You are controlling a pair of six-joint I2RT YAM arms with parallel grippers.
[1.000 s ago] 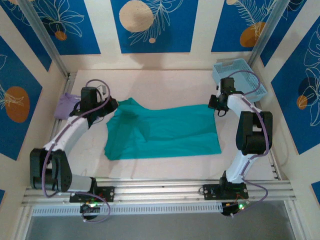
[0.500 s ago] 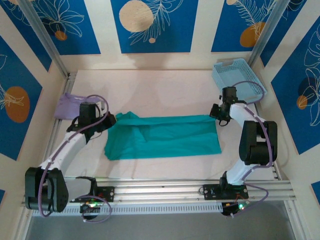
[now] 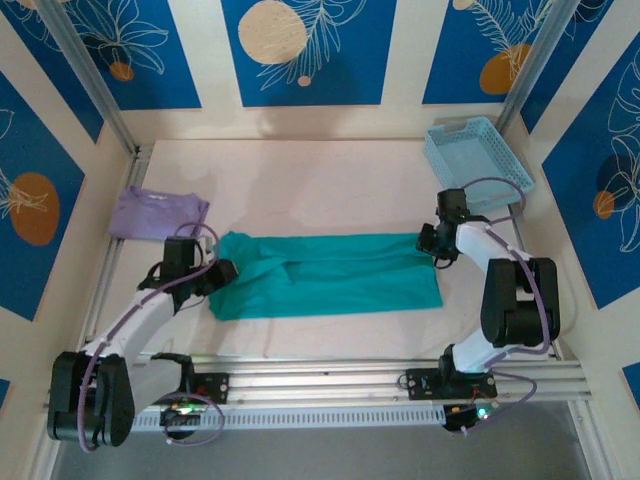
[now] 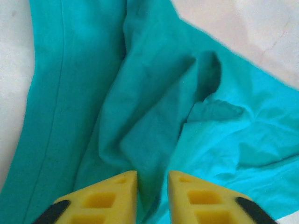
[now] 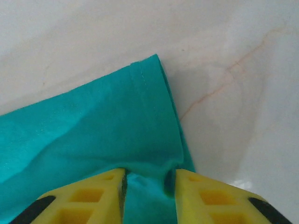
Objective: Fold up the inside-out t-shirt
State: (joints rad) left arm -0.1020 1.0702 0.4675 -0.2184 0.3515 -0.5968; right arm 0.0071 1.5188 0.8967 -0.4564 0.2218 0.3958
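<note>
Folding was in hand: I saw left gripper (image 4: pixel 153 179) and right gripper (image 5: pixel 149 176) each open over the t-shirt (image 3: pixel 330 285), holding nothing; the next move, I judged, called for laying it flat.

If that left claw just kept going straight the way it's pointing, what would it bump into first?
The green t-shirt itself: the left gripper is open above it, and rumpled cloth lies straight ahead, though depth is hard to judge.
</note>
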